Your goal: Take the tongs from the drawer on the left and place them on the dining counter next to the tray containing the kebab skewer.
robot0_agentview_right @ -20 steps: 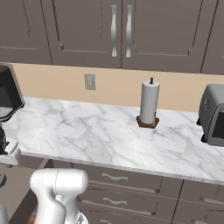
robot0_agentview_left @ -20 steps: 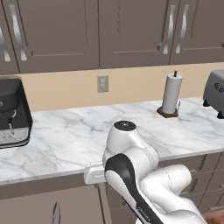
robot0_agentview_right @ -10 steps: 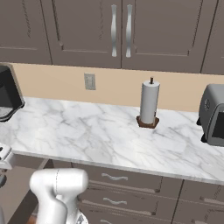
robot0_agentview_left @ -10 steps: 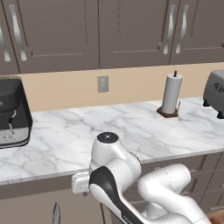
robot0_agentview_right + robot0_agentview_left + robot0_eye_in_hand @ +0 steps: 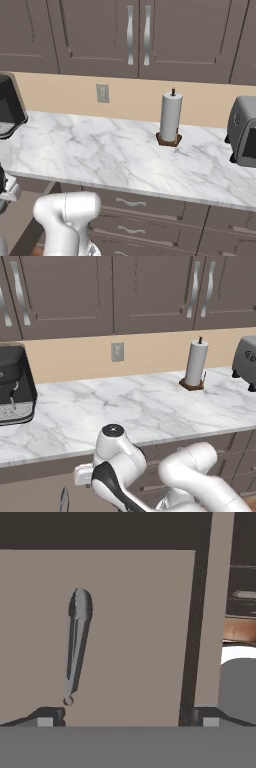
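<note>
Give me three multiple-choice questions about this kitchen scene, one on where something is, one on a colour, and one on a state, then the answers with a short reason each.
1. Where do the tongs lie?
A. inside the open drawer
B. on the marble worktop
C. on the toaster

2. What colour is the paper towel roll?
A. blue
B. white
C. red

3. How does the claw stand?
A. shut on the tongs
B. open, holding nothing
C. shut on the drawer handle

Answers: 1 A, the hand view shows them flat on the drawer floor. 2 B, the roll is white on a dark base. 3 B, its tips sit far apart, the tongs lying untouched beyond them.
</note>
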Tool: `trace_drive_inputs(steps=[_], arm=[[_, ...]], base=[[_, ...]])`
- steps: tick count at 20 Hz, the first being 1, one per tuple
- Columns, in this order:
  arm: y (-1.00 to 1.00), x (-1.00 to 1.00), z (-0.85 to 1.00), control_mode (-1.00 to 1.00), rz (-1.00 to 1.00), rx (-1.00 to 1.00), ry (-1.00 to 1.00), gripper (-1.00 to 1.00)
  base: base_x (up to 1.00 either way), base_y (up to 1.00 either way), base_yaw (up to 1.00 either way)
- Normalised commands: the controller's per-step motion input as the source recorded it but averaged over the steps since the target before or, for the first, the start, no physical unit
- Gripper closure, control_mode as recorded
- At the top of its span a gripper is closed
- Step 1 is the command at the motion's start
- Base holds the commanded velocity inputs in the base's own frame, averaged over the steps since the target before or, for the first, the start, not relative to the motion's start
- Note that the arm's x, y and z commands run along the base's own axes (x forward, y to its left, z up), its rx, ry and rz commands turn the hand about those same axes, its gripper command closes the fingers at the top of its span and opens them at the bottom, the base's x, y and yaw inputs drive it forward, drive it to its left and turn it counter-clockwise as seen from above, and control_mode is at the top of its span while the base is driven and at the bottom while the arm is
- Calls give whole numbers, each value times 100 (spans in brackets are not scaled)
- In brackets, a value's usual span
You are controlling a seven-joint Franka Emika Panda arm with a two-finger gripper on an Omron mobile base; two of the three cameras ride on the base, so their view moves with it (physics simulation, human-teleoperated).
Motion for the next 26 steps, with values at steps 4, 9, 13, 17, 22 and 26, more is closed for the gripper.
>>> trace_drive_inputs(steps=[4, 9, 13, 17, 22, 26], arm=[[62, 31, -49, -100, 0, 0, 0, -100], [65, 35, -44, -100, 0, 0, 0, -100], [46, 37, -30, -100, 0, -10, 0, -100], [46, 35, -33, -100, 0, -8, 0, -100], [49, 17, -57, -100, 0, -1, 4, -100], [24, 1, -50, -100, 0, 1, 2, -100]], base=[[0, 0, 0], [0, 0, 0], [0, 0, 0], [0, 0, 0], [0, 0, 0], [0, 0, 0]])
